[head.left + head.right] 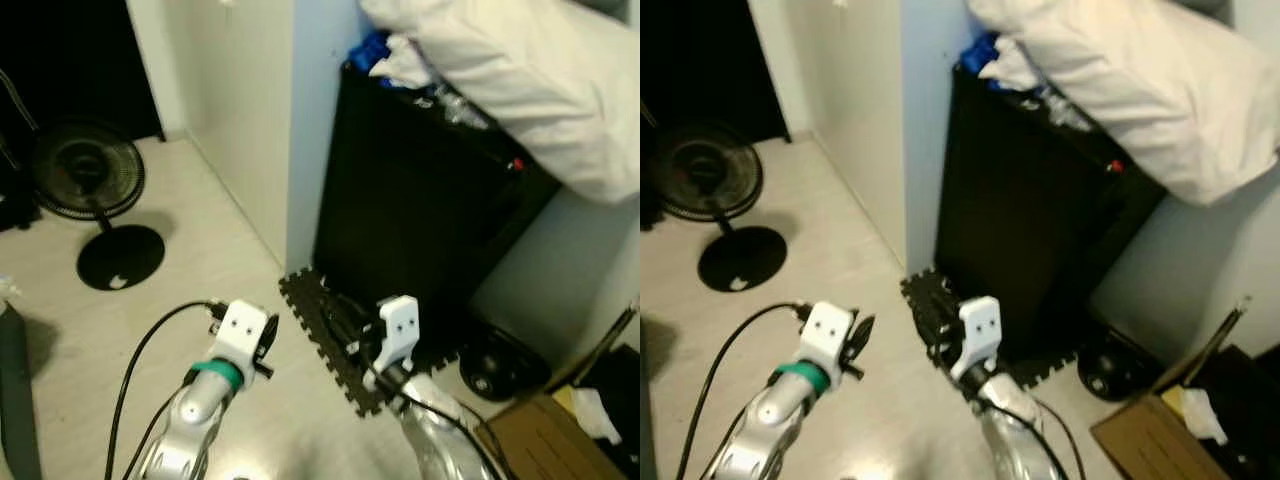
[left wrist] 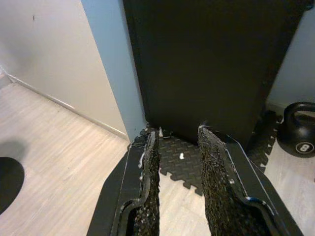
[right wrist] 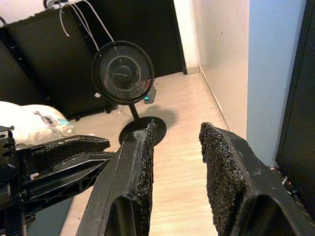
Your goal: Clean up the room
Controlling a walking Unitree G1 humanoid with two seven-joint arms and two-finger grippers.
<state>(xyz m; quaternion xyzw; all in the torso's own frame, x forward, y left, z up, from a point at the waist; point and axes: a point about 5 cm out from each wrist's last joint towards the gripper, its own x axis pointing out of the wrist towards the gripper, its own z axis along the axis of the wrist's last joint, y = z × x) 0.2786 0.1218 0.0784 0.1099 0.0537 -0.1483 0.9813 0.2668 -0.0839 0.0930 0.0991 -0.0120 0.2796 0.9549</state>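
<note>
Both arms are raised in front of me over the pale wood floor. My left gripper (image 1: pixel 266 345) is open and empty; in the left wrist view (image 2: pixel 178 135) it looks at the foot of a black cabinet (image 1: pixel 420 190). My right gripper (image 1: pixel 345 322) is open too, hovering above a black foam mat (image 1: pixel 330 345); its wrist view (image 3: pixel 177 129) looks toward a standing fan (image 3: pixel 123 73). A white pillow (image 1: pixel 520 70), a blue item (image 1: pixel 372 50) and a plastic bottle (image 1: pixel 455 105) lie on top of the cabinet.
A black kettlebell (image 1: pixel 495 365) sits on the floor right of the mat. A cardboard box (image 1: pixel 545 440) holding something white stands at the lower right. The fan (image 1: pixel 90 180) stands at the far left by a dark doorway. A white wall corner (image 1: pixel 290 130) adjoins the cabinet.
</note>
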